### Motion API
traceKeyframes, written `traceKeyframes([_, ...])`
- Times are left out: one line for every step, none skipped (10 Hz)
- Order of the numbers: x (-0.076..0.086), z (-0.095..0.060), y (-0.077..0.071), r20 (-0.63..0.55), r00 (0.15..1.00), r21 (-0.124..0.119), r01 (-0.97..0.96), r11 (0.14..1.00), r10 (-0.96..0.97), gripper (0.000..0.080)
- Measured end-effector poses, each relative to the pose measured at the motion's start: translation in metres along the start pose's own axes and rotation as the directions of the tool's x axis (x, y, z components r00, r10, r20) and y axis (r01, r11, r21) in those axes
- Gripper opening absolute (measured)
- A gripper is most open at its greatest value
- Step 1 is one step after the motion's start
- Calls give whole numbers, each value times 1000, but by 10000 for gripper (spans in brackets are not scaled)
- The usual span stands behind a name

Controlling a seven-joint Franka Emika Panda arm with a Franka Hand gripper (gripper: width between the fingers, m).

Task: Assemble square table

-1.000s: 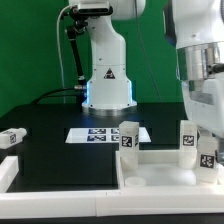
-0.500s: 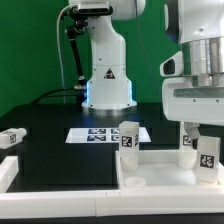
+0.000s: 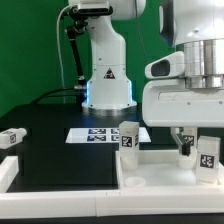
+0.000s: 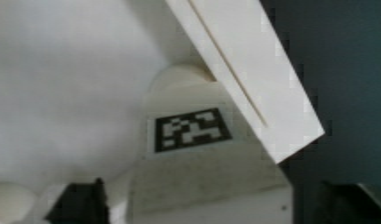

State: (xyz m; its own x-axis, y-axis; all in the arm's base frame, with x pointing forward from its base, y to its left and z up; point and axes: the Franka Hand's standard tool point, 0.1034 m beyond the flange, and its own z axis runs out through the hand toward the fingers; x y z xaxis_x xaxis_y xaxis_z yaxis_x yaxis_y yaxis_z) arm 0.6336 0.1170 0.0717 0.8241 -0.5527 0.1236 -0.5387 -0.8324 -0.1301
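The square table (image 3: 165, 176) is partly built, I judge: its slab (image 3: 150, 183) lies on the tabletop (image 3: 60, 160) with leg blocks (image 3: 128, 137) upright on it, one loose leg (image 3: 10, 138) lies well apart from the slab, and the fingers (image 4: 84, 203) stand wide open astride an upright leg (image 4: 192, 130), gripping nothing.

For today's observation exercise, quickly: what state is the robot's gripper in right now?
Gripper: open, jaws standing wide on either side of a tagged leg block, holding nothing.
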Motion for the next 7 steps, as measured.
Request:
traceKeyframes([0,0,0,1,998,1,-64,998,64,462])
traceKeyframes([-1,1,3,5,988,-6,-156,988,156,296])
traceKeyframes([0,1,4,5,980,-7,-200,980,200,296])
traceKeyframes([0,2,6,6,950,-11,-311,950,311,297])
traceKeyframes([1,2,7,11,899,-24,-437,899,438,296])
traceKeyframes([-1,2,8,23,811,-44,-584,811,585,296])
traceKeyframes([-3,2,8,46,628,-70,-773,630,777,294])
